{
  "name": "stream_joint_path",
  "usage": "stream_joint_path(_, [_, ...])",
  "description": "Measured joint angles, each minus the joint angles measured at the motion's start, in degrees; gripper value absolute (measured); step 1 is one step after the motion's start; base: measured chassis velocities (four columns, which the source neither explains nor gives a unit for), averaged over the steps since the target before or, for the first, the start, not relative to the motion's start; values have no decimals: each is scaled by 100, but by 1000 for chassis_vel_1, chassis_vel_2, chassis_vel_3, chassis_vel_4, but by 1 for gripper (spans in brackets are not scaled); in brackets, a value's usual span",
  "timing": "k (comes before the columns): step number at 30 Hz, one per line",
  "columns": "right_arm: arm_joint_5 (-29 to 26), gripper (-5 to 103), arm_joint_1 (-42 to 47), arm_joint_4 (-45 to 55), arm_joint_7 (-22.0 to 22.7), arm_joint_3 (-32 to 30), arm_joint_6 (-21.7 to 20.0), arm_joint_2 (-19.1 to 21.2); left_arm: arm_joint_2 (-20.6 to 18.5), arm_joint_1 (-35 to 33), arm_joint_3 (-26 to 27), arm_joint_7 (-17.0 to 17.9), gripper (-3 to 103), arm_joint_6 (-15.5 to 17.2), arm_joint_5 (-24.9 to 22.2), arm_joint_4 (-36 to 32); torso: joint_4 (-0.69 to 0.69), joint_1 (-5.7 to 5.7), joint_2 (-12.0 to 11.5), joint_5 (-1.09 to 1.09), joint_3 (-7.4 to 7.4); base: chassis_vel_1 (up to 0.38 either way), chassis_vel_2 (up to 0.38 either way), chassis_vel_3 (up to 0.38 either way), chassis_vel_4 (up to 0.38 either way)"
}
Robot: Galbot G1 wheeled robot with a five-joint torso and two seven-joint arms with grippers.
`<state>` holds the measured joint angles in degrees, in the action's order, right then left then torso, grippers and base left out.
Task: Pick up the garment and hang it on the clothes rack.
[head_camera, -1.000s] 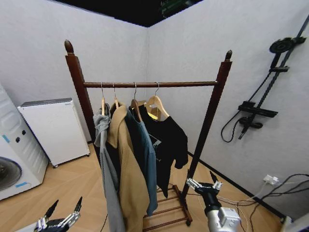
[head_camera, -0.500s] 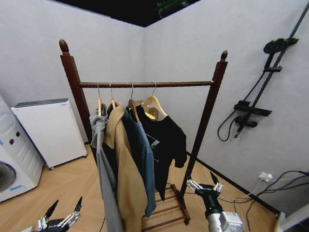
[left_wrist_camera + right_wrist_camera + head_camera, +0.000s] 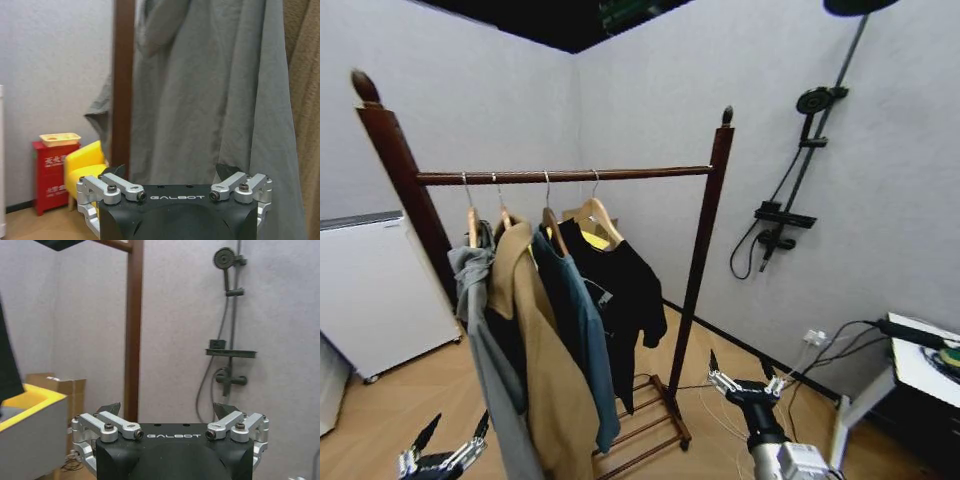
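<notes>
Clothes rack (image 3: 703, 240): dark reddish-brown wood, two knobbed posts, one horizontal bar, slatted base shelf; stood in the room's corner. Tan coat (image 3: 535, 370), grey hoodie (image 3: 490, 350) and blue-grey shirt (image 3: 575, 330): hung side by side on the bar. Black T-shirt (image 3: 625, 300): hung on a light wooden hanger (image 3: 592, 215) on the same bar, nearest the right post. Shower-head stand (image 3: 800, 170): against the right wall. Right gripper (image 3: 744, 375): low, near the rack's base, spread wide, empty. Left gripper (image 3: 450, 438): low at left, spread wide, empty, facing the hoodie.
</notes>
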<state>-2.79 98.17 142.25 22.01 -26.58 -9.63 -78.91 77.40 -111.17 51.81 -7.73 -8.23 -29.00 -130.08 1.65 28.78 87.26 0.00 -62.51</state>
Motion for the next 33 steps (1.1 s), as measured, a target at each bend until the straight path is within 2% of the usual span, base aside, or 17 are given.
stream_joint_path(33, [80, 100, -17, 104, -11, 12, -84, 28, 0, 0, 0, -1, 100, 0, 0, 0, 0, 1, 0, 2, -1, -95, -162, -169, -92])
